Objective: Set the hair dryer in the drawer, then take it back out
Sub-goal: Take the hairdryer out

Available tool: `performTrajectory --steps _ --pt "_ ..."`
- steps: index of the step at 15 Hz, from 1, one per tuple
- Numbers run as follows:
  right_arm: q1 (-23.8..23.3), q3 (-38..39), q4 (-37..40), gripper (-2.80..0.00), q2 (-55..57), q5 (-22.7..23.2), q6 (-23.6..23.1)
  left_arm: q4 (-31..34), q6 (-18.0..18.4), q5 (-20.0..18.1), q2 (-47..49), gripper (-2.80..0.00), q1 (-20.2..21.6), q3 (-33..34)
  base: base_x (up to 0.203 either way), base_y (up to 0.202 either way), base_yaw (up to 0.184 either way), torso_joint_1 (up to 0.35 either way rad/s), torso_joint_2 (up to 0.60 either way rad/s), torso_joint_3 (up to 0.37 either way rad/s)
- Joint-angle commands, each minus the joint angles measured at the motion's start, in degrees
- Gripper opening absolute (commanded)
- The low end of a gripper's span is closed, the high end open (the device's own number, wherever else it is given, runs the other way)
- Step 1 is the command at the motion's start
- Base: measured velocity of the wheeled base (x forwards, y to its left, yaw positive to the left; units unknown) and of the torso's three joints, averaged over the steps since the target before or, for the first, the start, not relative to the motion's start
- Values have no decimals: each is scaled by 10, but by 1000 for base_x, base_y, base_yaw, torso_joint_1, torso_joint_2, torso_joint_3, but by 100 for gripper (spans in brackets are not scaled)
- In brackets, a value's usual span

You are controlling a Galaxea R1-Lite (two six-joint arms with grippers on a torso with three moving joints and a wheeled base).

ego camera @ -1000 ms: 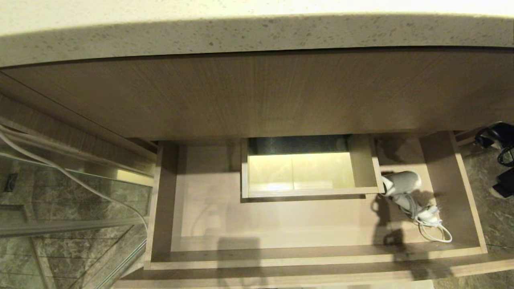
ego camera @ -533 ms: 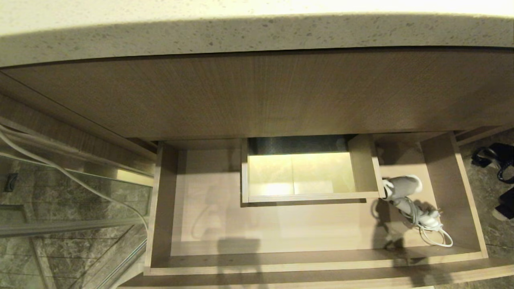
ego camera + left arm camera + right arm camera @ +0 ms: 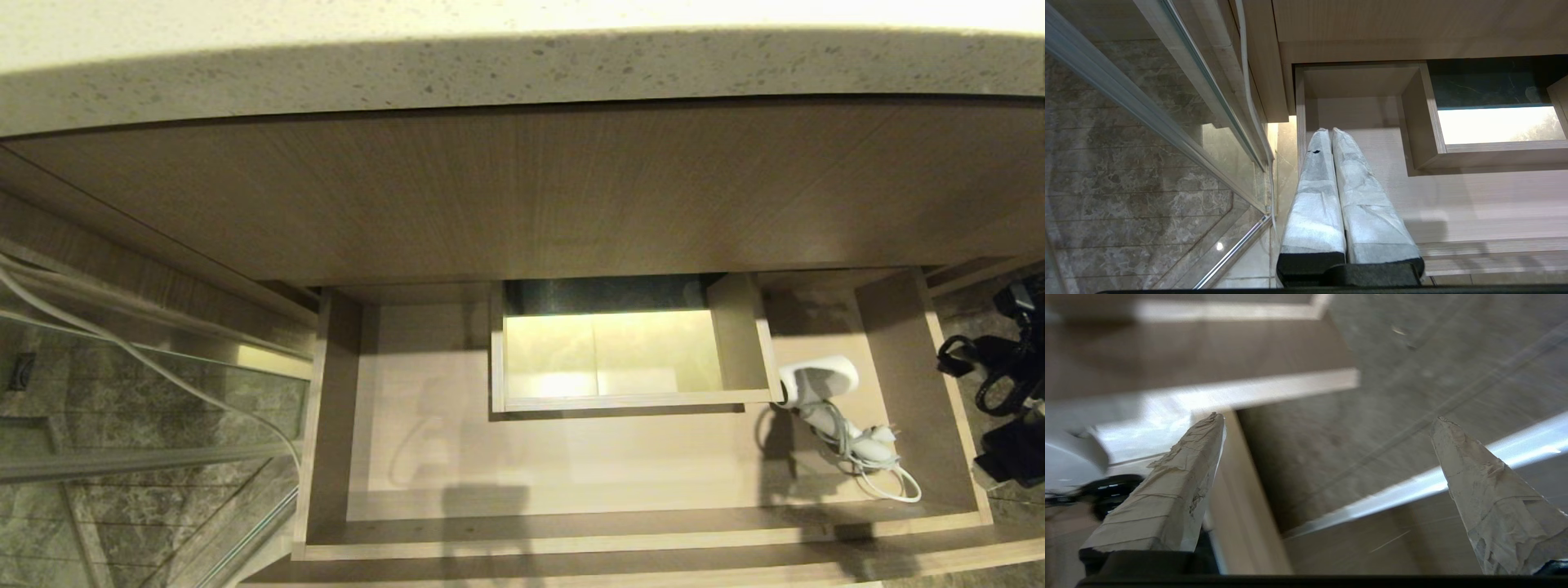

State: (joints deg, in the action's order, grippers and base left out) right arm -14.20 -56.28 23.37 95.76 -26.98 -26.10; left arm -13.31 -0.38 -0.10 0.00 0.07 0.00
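The drawer (image 3: 637,539) is pulled open below the tall wood panel. The white hair dryer (image 3: 820,384) lies on the pale floor in the drawer's right end, against the boxed cutout (image 3: 629,351), with its white cord looped toward the front. My right gripper (image 3: 1004,384) hangs outside the drawer's right wall, over the stone floor. In the right wrist view that gripper (image 3: 1327,418) is open with nothing between its fingers. My left gripper (image 3: 1329,131) is shut and empty above the drawer's left end (image 3: 1453,204); the head view does not show it.
A speckled stone countertop (image 3: 522,73) overhangs the wood panel (image 3: 522,196). A glass panel (image 3: 122,457) with a metal rail stands at the left, and a white cable (image 3: 163,376) runs along it. Marbled stone floor (image 3: 1004,506) lies to the right of the drawer.
The drawer slid out a little toward me, carrying the hair dryer. My right gripper moved toward me along the outside of the drawer's right wall. The left arm stayed put.
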Motion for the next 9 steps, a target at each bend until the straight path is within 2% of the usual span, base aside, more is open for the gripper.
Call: performTrajectory --steps 1,4,6,9 --pt "18 -33 -1 0 86 -2 43 -1 0 0 0 -280 0 23 0 0 0 0 0 0" --pt "39 -104 -16 0 162 15 97 -1 0 0 0 -280 0 23 0 0 0 0 0 0" --pt "51 -119 -63 0 195 69 104 -1 0 0 0 -280 0 23 0 0 0 0 0 0" --pt "69 -127 -106 0 236 91 120 0 0 0 0 -280 0 23 0 0 0 0 0 0"
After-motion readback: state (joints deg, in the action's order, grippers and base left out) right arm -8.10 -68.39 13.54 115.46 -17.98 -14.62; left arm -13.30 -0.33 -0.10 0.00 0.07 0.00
